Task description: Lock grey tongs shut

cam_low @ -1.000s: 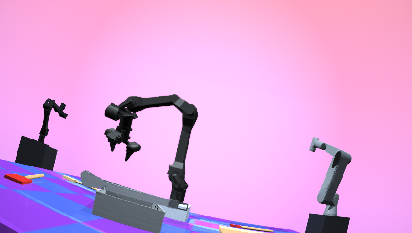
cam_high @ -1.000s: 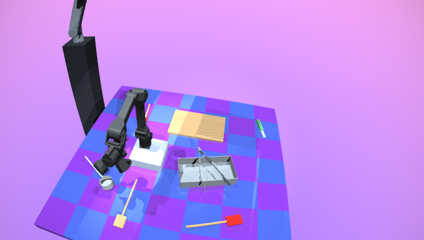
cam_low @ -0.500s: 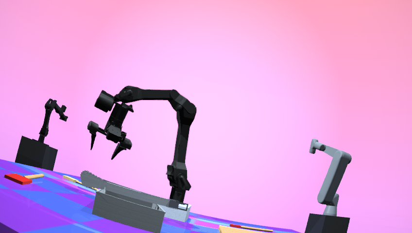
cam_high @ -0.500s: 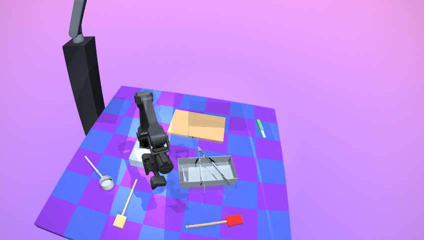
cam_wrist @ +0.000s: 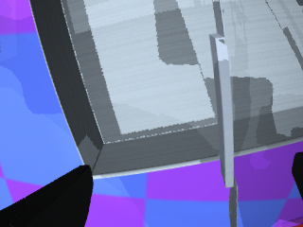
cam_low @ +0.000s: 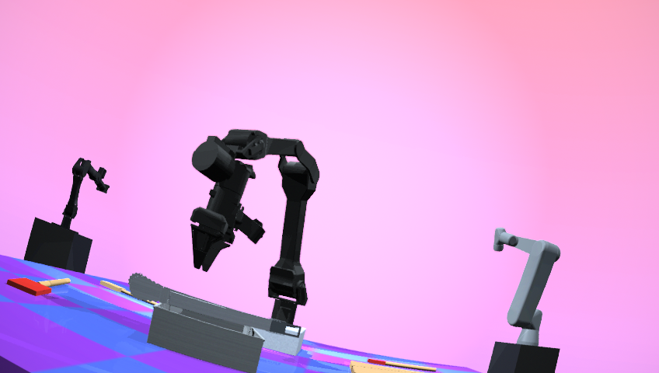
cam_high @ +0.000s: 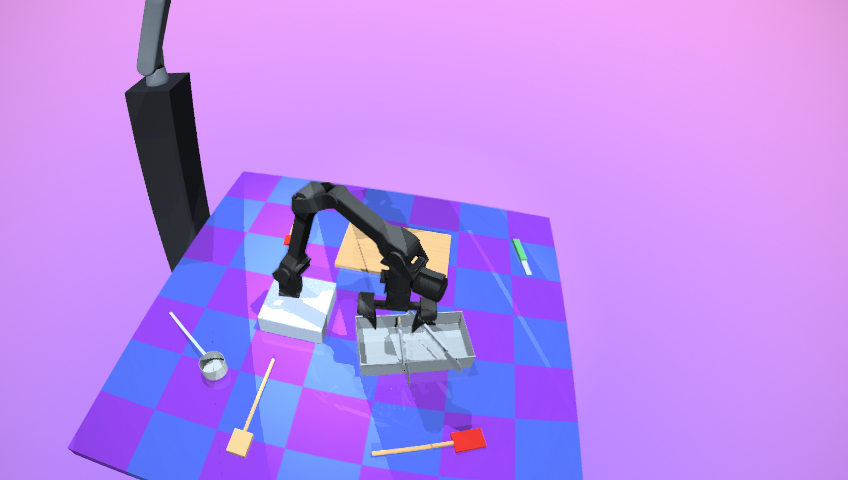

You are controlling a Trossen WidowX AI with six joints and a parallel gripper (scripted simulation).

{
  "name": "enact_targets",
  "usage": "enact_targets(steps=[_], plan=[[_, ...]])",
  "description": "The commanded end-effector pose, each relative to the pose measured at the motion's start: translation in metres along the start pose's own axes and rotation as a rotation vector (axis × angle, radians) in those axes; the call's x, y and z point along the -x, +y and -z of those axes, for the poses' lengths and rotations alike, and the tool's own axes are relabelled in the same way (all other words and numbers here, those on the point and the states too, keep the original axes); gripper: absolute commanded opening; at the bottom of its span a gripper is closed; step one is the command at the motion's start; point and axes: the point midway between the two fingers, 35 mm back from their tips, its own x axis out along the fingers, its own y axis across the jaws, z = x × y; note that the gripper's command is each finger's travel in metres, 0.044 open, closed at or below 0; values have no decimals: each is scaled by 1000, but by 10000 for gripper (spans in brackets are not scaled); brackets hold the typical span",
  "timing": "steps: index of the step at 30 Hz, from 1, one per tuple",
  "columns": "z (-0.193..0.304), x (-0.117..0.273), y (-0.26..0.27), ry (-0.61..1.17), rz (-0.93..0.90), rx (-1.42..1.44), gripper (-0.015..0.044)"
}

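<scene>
The grey tongs [cam_high: 441, 346] [cam_low: 193, 302] [cam_wrist: 222, 109] lie open in a V across the grey roasting tin [cam_high: 368, 364] [cam_low: 198, 339] [cam_wrist: 156, 153], hinge at the tin's far rim, tips over its near rim. My gripper [cam_high: 399, 318] [cam_low: 204, 266] [cam_wrist: 197, 170] is open and empty. It points down a short way above the tin's far edge, with its fingers either side of the hinge end. In the wrist view one tong arm runs upright over the tin's wall. The wooden board [cam_high: 437, 243] [cam_low: 365, 368] lies behind the tin, partly hidden by my arm.
My arm stands on a white block [cam_high: 297, 312] left of the tin. A small ladle [cam_high: 212, 364], a wooden spatula [cam_high: 241, 441] and a red spatula [cam_high: 468, 440] lie at the front. A green-handled knife [cam_high: 521, 252] lies far right. A black pillar [cam_high: 169, 166] stands back left.
</scene>
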Motion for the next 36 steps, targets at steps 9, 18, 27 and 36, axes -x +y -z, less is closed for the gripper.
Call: enact_targets(steps=[9,18,27,36], plan=[[-68,3,-37,-83,30,358,440],[-71,2,-46,-84,30,357,440],[-72,-10,-48,-84,30,357,440],[-72,-25,-49,-84,30,357,440]])
